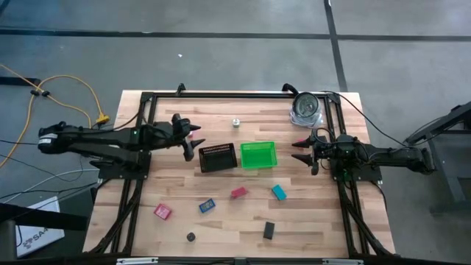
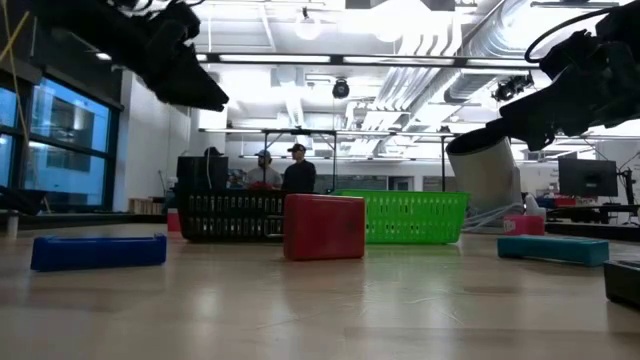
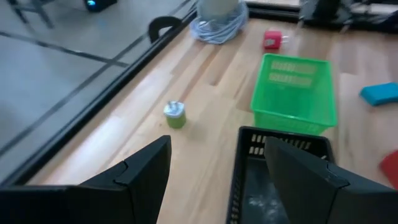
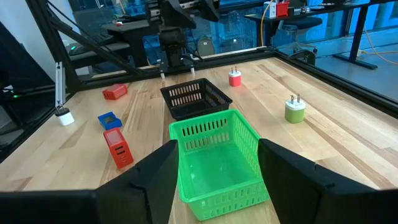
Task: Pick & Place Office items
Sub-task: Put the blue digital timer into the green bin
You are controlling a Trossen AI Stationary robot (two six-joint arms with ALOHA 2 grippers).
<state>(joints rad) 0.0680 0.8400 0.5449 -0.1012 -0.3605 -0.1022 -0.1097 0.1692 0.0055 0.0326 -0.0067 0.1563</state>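
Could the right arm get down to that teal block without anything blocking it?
Probably yes. The right gripper hangs open beside the green bin, and the teal block lies alone on bare wood nearby, with nothing between them.

Overhead shot is lit pretty evenly, the wooden worktop (image 1: 243, 221) looks bright with only faint soft shadows under the arms, and it's a bit soft overall. The table-level view is heavily backlit by ceiling lights (image 2: 305, 28) that blow out to white, so both arms go nearly silhouette and the wood shows a pale sheen, with the red block (image 2: 324, 227) up close looking fuzzy. Left wrist picture is blurry throughout, while the right wrist one is sharper, with a cool blue tint from the windows (image 4: 298, 31) behind.
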